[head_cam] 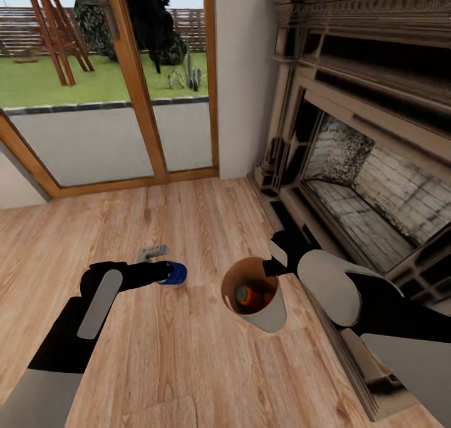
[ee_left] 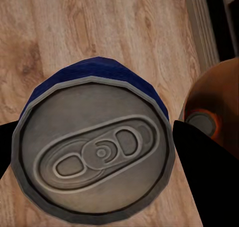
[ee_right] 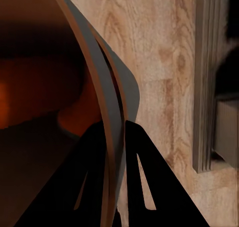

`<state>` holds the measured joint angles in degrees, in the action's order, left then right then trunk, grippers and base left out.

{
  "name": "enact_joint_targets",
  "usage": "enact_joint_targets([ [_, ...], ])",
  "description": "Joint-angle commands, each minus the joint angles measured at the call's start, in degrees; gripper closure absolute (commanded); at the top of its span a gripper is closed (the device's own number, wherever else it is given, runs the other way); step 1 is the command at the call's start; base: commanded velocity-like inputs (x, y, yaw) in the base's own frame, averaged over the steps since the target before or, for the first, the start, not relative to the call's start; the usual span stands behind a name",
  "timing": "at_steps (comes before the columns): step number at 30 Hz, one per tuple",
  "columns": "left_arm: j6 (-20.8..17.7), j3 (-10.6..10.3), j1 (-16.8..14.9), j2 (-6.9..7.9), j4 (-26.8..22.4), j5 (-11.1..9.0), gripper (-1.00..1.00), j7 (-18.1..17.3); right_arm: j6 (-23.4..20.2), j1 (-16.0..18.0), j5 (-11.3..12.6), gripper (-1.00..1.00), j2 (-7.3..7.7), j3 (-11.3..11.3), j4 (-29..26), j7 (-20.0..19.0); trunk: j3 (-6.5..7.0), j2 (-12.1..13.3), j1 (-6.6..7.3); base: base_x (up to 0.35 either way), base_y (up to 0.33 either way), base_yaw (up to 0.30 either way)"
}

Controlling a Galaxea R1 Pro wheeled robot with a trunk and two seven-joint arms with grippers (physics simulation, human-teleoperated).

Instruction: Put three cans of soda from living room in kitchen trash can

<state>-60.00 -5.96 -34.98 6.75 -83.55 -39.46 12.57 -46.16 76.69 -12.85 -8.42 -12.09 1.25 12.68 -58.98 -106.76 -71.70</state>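
The small round tapered bin, grey outside and tan inside (head_cam: 260,299), is held off the wooden plank floor (head_cam: 188,365) by the right gripper (head_cam: 274,266), whose two dark fingers (ee_right: 132,172) are clamped on either side of the bin's thin wall (ee_right: 112,117), one inside and one outside. Inside the bin a bright orange cylindrical soda can with a silver-grey top (head_cam: 247,295) is seen lying near the bottom; the same can is also glimpsed in the left wrist view (ee_left: 201,124). Whether a second orange can lies with it cannot be told.

To the left of the bin, well apart from its rim, the dark blue soda can with a silver-grey top (head_cam: 173,272) is grasped by the left gripper (head_cam: 164,271), its dark fingers (ee_left: 204,162) pressed on opposite sides of the can (ee_left: 94,147), the pull-tab end turned toward the wrist camera.

Just beyond the bin, on its right, stands the dark ornate fireplace (head_cam: 351,165) with its brick-lined opening. Farther off, to the bin's left, are the wood-framed glass doors (head_cam: 131,89), through which a lawn is seen.
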Motion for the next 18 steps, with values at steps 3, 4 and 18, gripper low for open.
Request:
enact_joint_targets([
  [3,0.0,-0.2,0.0,-0.15,0.0,0.1,1.00,-0.1,1.8,-0.9,0.2,1.00,0.03,-0.6,-0.1,-0.2,0.55,1.2,0.67,0.000,0.000,0.000],
  [4,0.0,-0.2,0.0,-0.23,0.0,0.1,1.00,-0.1,3.1,-1.4,0.1,1.00,0.04,-0.6,-0.1,-0.2,0.73,1.6,0.89,0.000,0.000,0.000],
  [18,0.0,-0.4,0.0,-0.30,-0.3,-3.2,1.00,-0.8,10.2,-4.5,-0.2,1.00,0.10,-0.6,-0.3,-0.2,3.24,7.2,3.96,0.000,0.000,0.000],
])
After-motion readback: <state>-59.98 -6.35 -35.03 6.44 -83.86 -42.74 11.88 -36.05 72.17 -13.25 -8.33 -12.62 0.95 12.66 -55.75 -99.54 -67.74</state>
